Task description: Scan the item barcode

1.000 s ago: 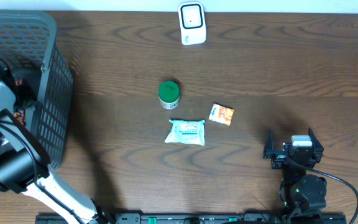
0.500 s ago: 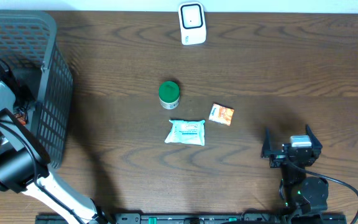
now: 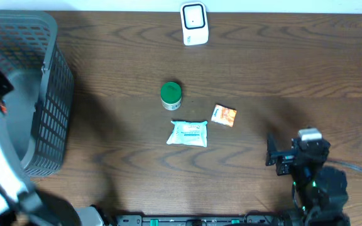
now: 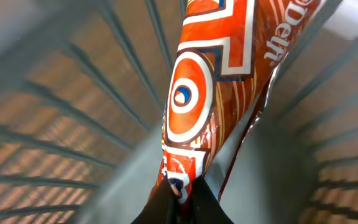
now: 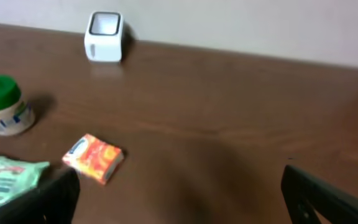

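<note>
**Pack gripped above basket; scanner unattended; right arm moving**

Far left, one grey basket [image 3: 50,107] stands on the table [image 3: 281,63]. The left gripper [image 4: 180,198] is up above it, with basket bars all round it in the wrist view. Its fingertips are pressed together on the edge of one orange-and-red pack [image 4: 197,106]. Judgement: this pack is the item to be scanned. A grip on the edge leaves its printed faces uncovered for the reader. No barcode shows on the face in view. The pack is above the basket, well apart from the scanner. Whether the basket holds anything more cannot be told.

Mid-table lie three loose items, apart from each other and touched by neither arm:
- one green-lidded jar [image 3: 170,94], upright
- one white-and-green wipes packet [image 3: 188,133], flat, on the near side of the jar
- one small orange box [image 3: 224,115], flat, to the right of both

Whether these have been scanned cannot be told.

At the far edge, centre, stands one white scanner [image 3: 193,24]. Its window faces the arms, presumably so an item can be presented from the near side. Nothing is in front of it.

Near right, the right gripper [image 5: 179,186] is raised over bare table with its fingers spread wide, holding nothing. Judgement: it is clear of the left arm's likely path to the scanner.

Count: one basket, one pack, one jar, one wipes packet, one box, one scanner, two grippers.
</note>
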Robot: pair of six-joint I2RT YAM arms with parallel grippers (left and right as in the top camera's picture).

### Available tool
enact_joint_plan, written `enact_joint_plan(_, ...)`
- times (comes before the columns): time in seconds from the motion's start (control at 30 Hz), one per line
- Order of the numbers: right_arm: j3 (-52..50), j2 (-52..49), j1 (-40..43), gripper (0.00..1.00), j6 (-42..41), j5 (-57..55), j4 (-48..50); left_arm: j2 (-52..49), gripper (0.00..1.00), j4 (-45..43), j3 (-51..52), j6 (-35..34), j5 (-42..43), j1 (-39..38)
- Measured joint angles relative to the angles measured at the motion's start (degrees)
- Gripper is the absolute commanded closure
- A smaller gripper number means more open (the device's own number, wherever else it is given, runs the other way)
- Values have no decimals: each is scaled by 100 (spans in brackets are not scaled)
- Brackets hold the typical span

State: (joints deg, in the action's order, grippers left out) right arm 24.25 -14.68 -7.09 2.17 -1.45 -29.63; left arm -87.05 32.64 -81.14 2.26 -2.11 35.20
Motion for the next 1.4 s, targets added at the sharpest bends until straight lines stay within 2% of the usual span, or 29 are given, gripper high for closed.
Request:
enact_joint_plan(0.1,413,-682,0,1,-85,223,-151,723,93,83,-11,-315,81,0)
enact_joint_plan(0.2,850,-1239,0,1,-151,944,-92,1200,93,319,-11,-509,568,4)
enact_joint_plan(0.33,1064,-1530,0,1,-164,2245,26,1534,93,780,-11,-625,1663,4)
enact_joint_plan(0.43,1064,-1690,0,1,-260,2723,317,1703,93,1226,-11,-605,2704,-61)
enact_joint_plan(0.5,1064,-1794,0,1,-367,2883,431,1803,93,1462,-11,-463,3292,-216)
enact_joint_plan(0.63,1064,-2149,0,1,-686,2881,527,2083,93,1788,-11,-254,3956,-651)
enact_joint_plan(0.83,1296,-3316,0,1,-1064,2732,581,2625,93,2662,0,177,4251,-1488)
enact_joint_plan(1.0,2184,-4913,0,1,-1213,2688,343,2732,93,2855,404,365,4103,-1937)
enact_joint_plan(1.2,3158,-6395,0,1,-1270,2798,31,2623,93,2435,1510,402,4002,-2162)
enact_joint_plan(1.4,3226,-6896,-81,1,-1449,3021,203,2614,93,1694,2763,402,3941,-2481)
